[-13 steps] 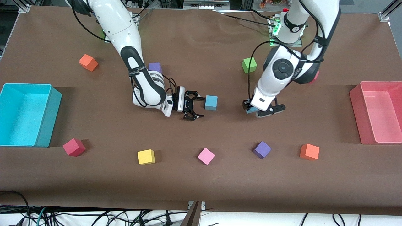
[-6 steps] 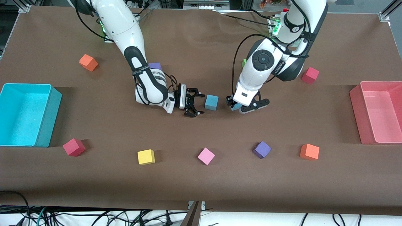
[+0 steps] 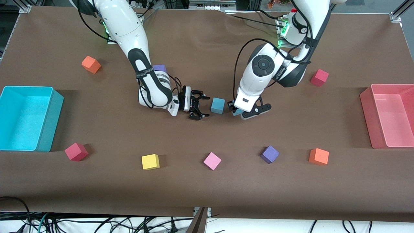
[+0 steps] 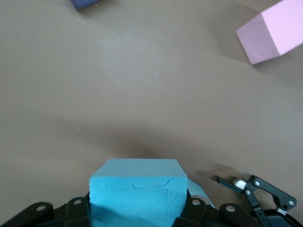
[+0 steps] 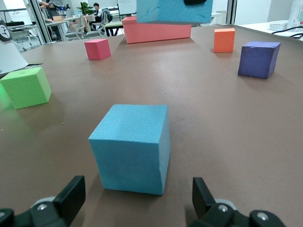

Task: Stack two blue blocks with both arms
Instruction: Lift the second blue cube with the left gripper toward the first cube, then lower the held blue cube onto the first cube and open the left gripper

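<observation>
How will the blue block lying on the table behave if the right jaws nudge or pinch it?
The blue block on the table sits flat on a square face, so it should slide, not roll. Its matte, grainy surface suggests foam: probably light, slightly squashy, with decent grip. The right gripper is open beside it; the left gripper holds the other blue block.

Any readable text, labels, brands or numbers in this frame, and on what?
Right arm: white lettering on its black band, too small to read.
Left arm: lettering on its black band, too small to read.
Blue blocks, other cubes, bins: no text visible.
</observation>
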Available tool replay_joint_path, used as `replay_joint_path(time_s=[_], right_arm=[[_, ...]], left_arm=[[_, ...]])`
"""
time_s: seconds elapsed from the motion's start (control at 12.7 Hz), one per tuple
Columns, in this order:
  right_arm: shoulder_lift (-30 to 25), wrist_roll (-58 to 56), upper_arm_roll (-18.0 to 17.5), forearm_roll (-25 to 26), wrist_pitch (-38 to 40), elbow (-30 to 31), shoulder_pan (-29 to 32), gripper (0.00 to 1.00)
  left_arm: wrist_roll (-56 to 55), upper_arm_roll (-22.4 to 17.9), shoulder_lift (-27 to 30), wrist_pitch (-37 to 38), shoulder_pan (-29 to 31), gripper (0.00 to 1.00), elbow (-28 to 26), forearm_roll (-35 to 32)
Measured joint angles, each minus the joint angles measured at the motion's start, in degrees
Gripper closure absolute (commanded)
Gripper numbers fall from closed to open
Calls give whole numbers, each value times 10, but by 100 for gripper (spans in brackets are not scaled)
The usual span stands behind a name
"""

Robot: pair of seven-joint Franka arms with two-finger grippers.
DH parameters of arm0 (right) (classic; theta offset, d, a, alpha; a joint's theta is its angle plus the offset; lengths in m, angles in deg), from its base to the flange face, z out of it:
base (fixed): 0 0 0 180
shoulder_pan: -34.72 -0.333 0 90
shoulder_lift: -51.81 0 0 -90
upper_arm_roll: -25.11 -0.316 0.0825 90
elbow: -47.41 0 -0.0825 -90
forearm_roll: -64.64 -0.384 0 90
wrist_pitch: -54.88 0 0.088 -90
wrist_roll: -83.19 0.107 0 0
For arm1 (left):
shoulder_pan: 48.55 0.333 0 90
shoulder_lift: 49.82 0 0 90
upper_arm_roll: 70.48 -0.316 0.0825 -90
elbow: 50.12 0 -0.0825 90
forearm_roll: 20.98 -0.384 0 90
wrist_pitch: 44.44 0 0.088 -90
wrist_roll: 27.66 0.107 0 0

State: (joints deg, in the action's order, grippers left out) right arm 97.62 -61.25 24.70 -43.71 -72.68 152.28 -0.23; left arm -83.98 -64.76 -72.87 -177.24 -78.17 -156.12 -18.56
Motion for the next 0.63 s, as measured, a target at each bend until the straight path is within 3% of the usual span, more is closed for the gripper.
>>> replay_joint_path(time_s=[0.63], right_arm=[[0,-1,0,-1,0,0,0,0]], left_arm=[[-100,0,-77,-1,-69,98,43,-47]])
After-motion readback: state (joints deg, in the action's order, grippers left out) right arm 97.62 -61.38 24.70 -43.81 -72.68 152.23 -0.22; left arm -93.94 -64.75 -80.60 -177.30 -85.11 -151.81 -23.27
